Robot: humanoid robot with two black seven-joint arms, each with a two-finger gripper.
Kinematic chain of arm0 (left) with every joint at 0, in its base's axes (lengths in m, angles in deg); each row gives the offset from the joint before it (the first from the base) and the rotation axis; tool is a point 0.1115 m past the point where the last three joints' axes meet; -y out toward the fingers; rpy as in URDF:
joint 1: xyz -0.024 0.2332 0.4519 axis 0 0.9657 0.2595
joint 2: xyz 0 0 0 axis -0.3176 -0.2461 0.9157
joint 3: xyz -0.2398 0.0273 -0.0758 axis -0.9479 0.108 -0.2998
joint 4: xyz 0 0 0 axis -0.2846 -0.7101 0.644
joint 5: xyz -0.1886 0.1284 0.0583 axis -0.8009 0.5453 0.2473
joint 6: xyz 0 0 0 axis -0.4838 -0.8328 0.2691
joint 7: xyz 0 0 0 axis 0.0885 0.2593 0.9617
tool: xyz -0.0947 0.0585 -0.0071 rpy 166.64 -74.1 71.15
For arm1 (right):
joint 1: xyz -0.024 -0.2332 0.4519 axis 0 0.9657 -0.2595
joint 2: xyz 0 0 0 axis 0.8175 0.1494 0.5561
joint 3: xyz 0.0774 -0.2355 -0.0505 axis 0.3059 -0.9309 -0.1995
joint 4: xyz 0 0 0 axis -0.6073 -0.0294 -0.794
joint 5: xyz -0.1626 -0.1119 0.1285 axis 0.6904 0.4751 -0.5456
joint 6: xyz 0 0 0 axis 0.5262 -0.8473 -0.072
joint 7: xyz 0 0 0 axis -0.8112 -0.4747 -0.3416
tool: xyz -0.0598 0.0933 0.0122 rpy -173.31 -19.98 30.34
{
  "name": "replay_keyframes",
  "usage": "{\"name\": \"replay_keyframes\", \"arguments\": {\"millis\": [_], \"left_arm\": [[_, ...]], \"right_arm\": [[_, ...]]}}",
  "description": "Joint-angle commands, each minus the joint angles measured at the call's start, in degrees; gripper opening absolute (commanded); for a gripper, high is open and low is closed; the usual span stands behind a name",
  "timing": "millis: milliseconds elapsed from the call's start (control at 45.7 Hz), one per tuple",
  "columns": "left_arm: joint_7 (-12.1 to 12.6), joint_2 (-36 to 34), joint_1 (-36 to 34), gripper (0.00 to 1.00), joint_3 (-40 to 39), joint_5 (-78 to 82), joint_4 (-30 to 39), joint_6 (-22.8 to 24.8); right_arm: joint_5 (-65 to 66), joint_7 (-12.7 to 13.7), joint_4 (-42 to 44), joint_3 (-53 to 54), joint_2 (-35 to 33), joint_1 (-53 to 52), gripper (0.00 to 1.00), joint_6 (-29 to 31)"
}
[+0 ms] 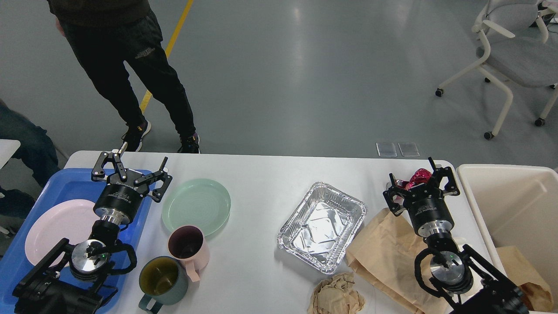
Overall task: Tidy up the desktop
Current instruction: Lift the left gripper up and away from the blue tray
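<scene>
The white desktop [261,174] spans the view. My left gripper [130,168] stands open over the right edge of the blue tray [65,185], with nothing between its fingers. A pink plate [56,229] lies in that tray. My right gripper [420,179] is shut on a crumpled red foil wrapper [419,176], near the table's right end. A mint green plate [196,206], a pink mug [188,246], a green mug [162,279], a foil container [322,226], a brown paper bag [383,248] and a crumpled paper ball [338,295] rest on the desktop.
A cream bin [514,205] stands right of the table, holding a brown paper bag [525,279]. A person [130,65] stands behind the table's far left edge. A white wheeled chair [510,61] is at the far right.
</scene>
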Motion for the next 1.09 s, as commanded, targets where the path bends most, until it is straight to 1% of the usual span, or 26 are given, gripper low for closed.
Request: {"name": "replay_keyframes", "arguments": {"millis": [0, 109, 328, 438, 503, 547, 657, 744, 788, 854, 919, 1072], "left_arm": [[0.0, 0.2, 0.5, 0.96, -0.4, -0.1, 0.0, 0.0], [-0.7, -0.1, 0.5, 0.96, -0.7, -0.1, 0.0, -0.1], [-0.4, -2.0, 0.4, 0.96, -0.5, -0.1, -0.3, -0.5], [-0.7, -3.3, 0.4, 0.96, 0.4, -0.3, -0.6, -0.4], [-0.8, -5.3, 0.0, 0.96, 1.6, -0.3, -1.6, -0.1], [-0.6, -7.5, -0.8, 0.96, 3.7, -0.3, -2.4, -0.9], [-0.4, -12.1, -8.0, 0.96, 12.7, -0.1, -6.7, -1.0], [-0.4, -15.8, -14.6, 0.96, 22.3, -0.1, -9.3, -0.8], [-0.2, -18.2, -17.7, 0.96, 27.5, -0.1, -9.6, -0.9], [-0.6, -20.9, -22.4, 0.96, 35.7, 0.0, -10.1, -1.0], [-0.2, -22.1, -27.6, 0.96, 43.3, 0.1, -10.5, -0.9], [0.0, -24.2, -40.6, 0.96, 59.4, 0.1, -10.5, -0.8]], "right_arm": [[0.0, 0.1, 0.0, 0.0, 0.0, 0.0, 1.0, 0.0], [0.0, 0.1, 0.0, 0.0, 0.1, 0.0, 1.0, 0.0], [0.0, 0.1, 0.1, 0.0, 0.0, 0.0, 1.0, 0.0], [0.0, 0.0, 0.1, 0.0, 0.1, 0.0, 1.0, 0.0], [0.0, 0.1, 0.1, 0.0, 0.0, 0.0, 1.0, 0.0], [0.0, 0.0, 0.1, 0.0, 0.0, 0.0, 1.0, 0.0], [0.0, 0.0, 0.1, 0.0, 0.1, 0.0, 1.0, 0.0], [0.0, 0.1, 0.1, 0.0, 0.1, 0.0, 1.0, 0.0], [0.0, 0.0, 0.1, 0.0, 0.1, 0.0, 1.0, 0.0], [0.0, 0.0, 0.1, 0.0, 0.0, 0.0, 1.0, 0.0], [0.0, 0.0, 0.1, 0.0, 0.0, 0.0, 1.0, 0.0], [0.0, 0.0, 0.0, 0.0, 0.0, 0.0, 1.0, 0.0]]}}
